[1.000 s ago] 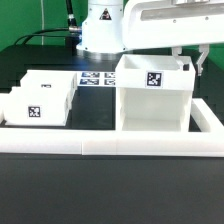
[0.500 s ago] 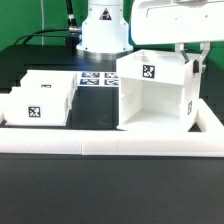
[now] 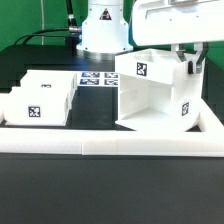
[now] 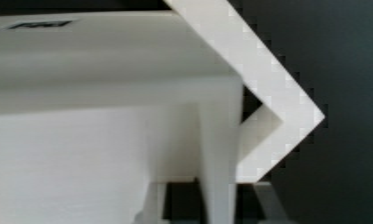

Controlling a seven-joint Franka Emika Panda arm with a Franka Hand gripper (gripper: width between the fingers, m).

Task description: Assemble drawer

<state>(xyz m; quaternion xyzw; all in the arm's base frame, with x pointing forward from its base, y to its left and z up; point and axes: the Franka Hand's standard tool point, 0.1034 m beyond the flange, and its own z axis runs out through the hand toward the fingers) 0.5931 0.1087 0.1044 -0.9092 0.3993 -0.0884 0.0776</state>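
Note:
The drawer's tall open-fronted housing (image 3: pixel 150 100) stands at the exterior view's right, turned at an angle, with tags on its top rim and side. My gripper (image 3: pixel 189 63) comes down from above and is shut on the housing's far right wall. In the wrist view the white wall (image 4: pixel 236 90) runs down between my two dark fingers, and the gripper (image 4: pixel 220 206) straddles it. The two small white trays (image 3: pixel 48 86) (image 3: pixel 30 110) sit one behind the other at the exterior view's left, each with a tag, well apart from the gripper.
The marker board (image 3: pixel 97 79) lies flat behind the trays and housing, in front of the robot base (image 3: pixel 103 30). A long low white rail (image 3: pixel 110 147) runs across the front and up the right side of the black table.
The housing has turned in my grip. Its open front now faces more to the exterior view's left and its tagged right side shows. The trays have not moved.

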